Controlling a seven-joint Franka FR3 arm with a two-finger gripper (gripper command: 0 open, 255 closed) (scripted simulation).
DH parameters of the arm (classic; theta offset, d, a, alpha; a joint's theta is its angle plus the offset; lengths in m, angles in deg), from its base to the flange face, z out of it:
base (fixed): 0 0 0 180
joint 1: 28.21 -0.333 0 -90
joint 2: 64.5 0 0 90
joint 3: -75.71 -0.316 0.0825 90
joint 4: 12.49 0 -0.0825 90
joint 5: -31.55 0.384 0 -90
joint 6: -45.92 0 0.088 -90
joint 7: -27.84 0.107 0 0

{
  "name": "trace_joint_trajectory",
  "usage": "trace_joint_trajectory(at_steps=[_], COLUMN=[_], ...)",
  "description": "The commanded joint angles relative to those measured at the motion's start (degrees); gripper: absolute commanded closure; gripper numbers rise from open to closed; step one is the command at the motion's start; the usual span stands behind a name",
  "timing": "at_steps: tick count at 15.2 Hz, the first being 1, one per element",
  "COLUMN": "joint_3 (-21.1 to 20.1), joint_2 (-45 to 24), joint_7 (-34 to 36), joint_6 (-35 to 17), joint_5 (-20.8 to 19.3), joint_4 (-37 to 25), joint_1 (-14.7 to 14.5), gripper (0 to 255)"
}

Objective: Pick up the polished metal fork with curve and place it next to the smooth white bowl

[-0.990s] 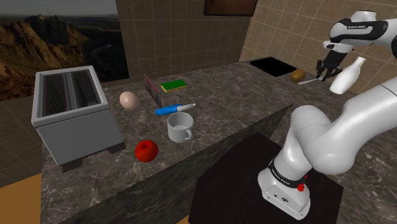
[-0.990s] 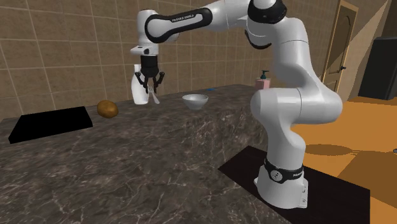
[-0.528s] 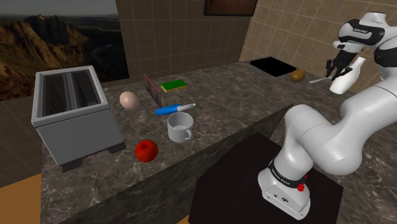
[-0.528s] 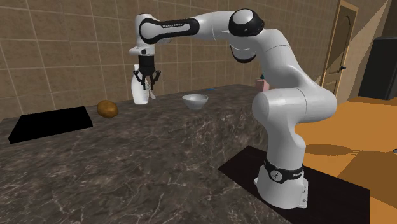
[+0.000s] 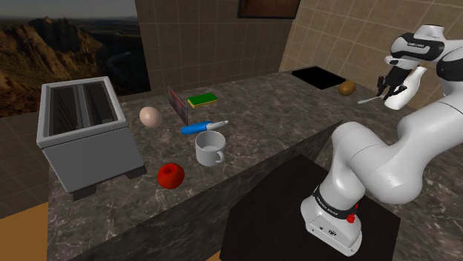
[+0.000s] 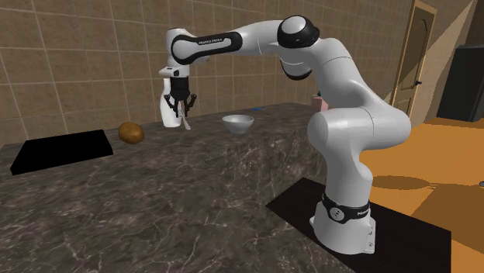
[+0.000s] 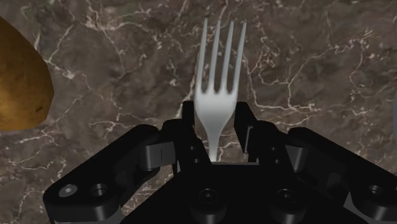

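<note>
So, the pincer (image 7: 216, 125) was clamped on the fork (image 7: 218, 76). In the wrist view we saw both fingers (image 7: 189, 124) pressed vs. the handle's neck, with the pale silvery tines pointing away from the pincer toward the dark marbled counter (image 7: 305, 70). A brown potato (image 7: 19, 83) lay off to one side of the tines.

In the second exterior view we had the pincer (image 6: 183, 108) hanging over the counter (image 6: 194, 194) w/ the fork (image 6: 185, 121) pointing down. A white bottle (image 6: 167, 112) stood right behind it. The white bowl (image 6: 238, 124) sat at approx. 4 o'clock from the pincer, near but apart. The potato (image 6: 131, 133) sat at approx. 8 o'clock.

In the shoulder view the pincer (image 5: 391, 87) held the fork (image 5: 369, 98) at approx. 3 o'clock from the potato (image 5: 346, 88). The toaster (image 5: 89, 133), mug (image 5: 210, 148) and apple (image 5: 171, 176) were well apart, off toward 9 o'clock.
</note>
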Motion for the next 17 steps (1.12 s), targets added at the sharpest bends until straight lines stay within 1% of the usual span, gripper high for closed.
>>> trace_joint_trajectory(at_steps=[1,8,17], joint_3=[0.3,1.6,3.6], joint_2=[0.5,2.1,4.4], joint_7=[0.4,1.6,3.0], joint_6=[-1.1,-5.1,-9.4], joint_5=[-0.4,-2.0,-4.3], joint_4=[0.9,4.3,7.2], joint_1=[0.0,0.6,0.5], gripper=[255,255,255])
